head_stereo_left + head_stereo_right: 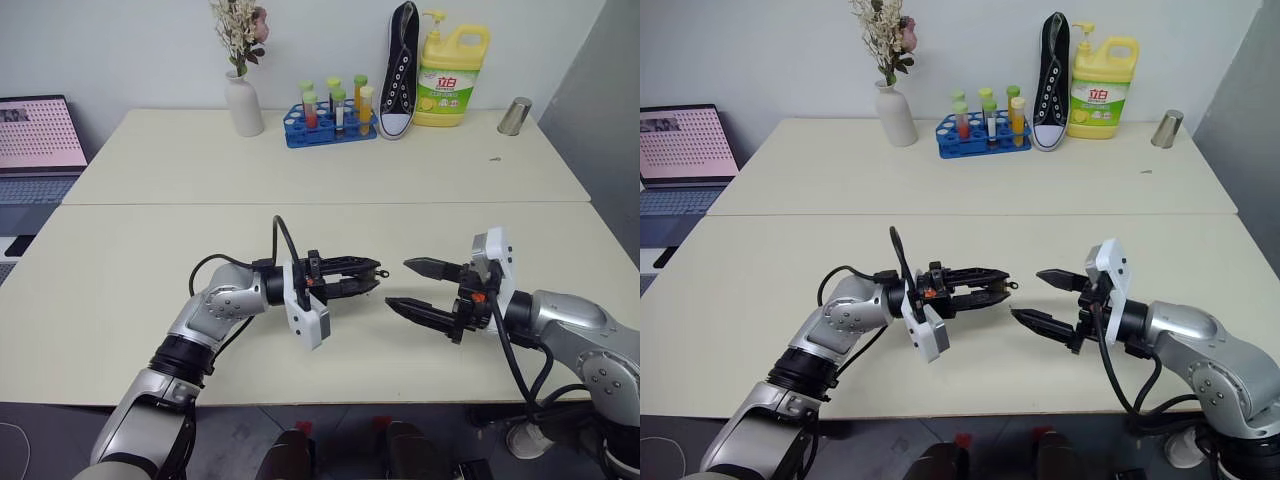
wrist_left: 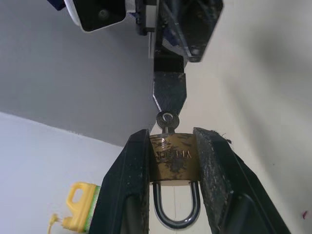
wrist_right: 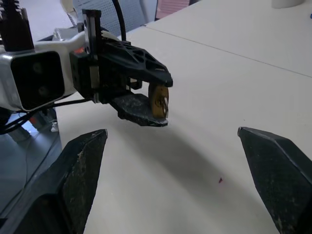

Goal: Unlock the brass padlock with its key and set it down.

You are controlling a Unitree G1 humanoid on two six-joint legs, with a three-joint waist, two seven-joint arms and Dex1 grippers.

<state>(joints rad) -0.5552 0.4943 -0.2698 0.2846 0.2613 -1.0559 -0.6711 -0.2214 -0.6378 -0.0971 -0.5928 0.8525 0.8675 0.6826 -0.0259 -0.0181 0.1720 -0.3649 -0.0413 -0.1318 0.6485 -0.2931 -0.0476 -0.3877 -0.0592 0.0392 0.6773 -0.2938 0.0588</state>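
While both grippers hover mid-table, far from every edge, bare cream tabletop (image 1: 330,370) lies open beneath them. Left gripper (image 1: 372,277) pinches the brass padlock (image 2: 171,159) between rough black fingers (image 2: 127,195); steel shackle curves between the fingers, and the small round-headed key (image 2: 166,120) sits in its base. Right gripper (image 1: 404,284) faces it, jaws spread wide, empty.
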